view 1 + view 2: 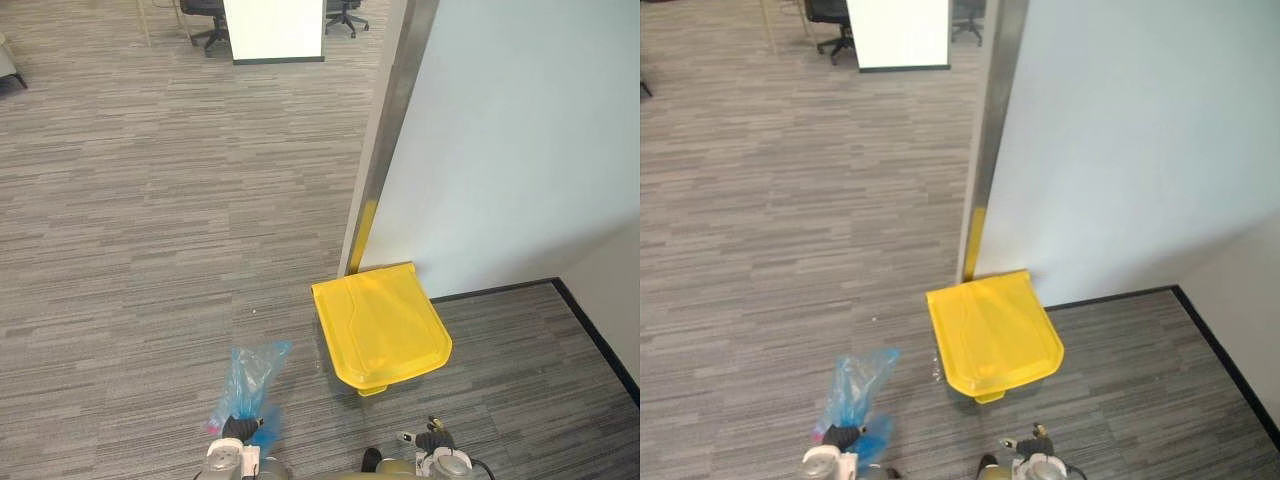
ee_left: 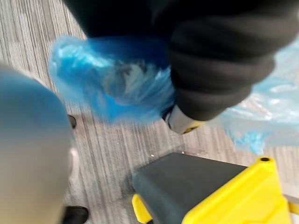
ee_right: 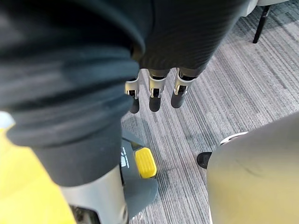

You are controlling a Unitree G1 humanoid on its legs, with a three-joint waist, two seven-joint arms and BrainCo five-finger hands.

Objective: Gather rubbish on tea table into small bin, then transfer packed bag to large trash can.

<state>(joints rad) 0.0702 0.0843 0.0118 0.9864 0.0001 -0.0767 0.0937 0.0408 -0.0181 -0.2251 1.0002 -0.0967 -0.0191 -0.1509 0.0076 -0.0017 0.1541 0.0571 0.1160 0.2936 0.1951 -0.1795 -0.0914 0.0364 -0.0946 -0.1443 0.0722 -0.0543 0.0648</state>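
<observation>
A large trash can with a shut yellow lid [image 1: 380,325] stands on the carpet against the wall corner, just ahead and slightly right of me. At the lower edge of the left eye view my left hand [image 1: 238,432] is shut on a crumpled blue plastic bag [image 1: 250,380], whose loose top sticks up above the hand, left of the can. The bag [image 2: 121,88] bunches under the hand's dark cover in the left wrist view, above the can's grey body [image 2: 187,182]. My right hand [image 3: 154,95] hangs beside the can's yellow pedal [image 3: 145,163], fingers straight and holding nothing.
A pale wall [image 1: 500,150] with a metal corner post [image 1: 385,140] rises right behind the can; black skirting [image 1: 600,340] runs along the right. Open grey carpet stretches left and ahead. Far back stand a white panel [image 1: 275,30] and office chairs [image 1: 205,15].
</observation>
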